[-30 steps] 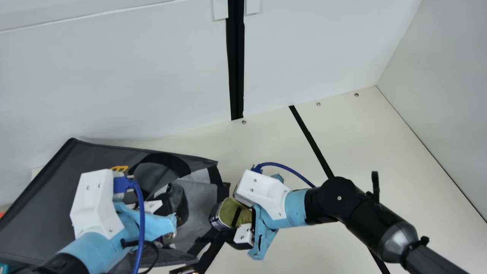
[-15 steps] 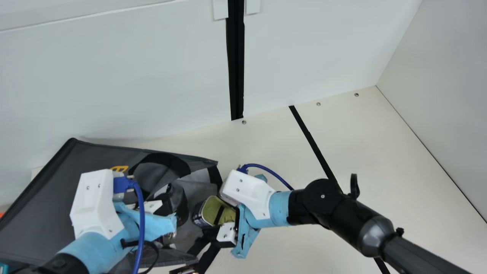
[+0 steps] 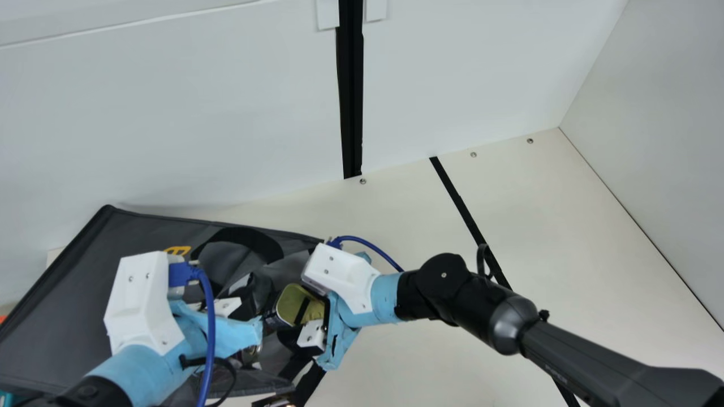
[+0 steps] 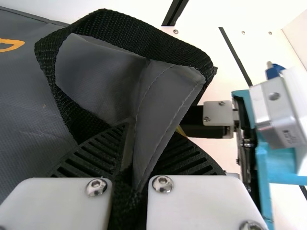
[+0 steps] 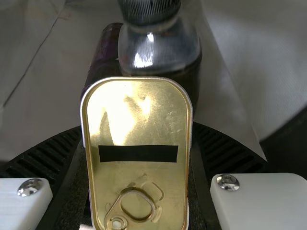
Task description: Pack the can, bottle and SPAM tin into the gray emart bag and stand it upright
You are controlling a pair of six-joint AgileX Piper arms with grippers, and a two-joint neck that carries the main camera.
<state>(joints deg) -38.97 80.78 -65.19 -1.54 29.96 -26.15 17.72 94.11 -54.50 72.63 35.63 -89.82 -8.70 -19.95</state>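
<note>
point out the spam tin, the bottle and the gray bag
SPAM tin (image 5: 136, 168): right wrist view, on its gold lid
Bottle (image 5: 158, 50): right wrist view, on the clear shoulder under its ribbed cap
Gray bag (image 3: 68, 288): main view, on its broad gray side panel

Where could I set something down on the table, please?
Beyond the right arm, bare table lies between the black strip and side wall, and between strip and gray bag. The bag's mouth is crowded by SPAM tin, left gripper and right gripper.
</note>
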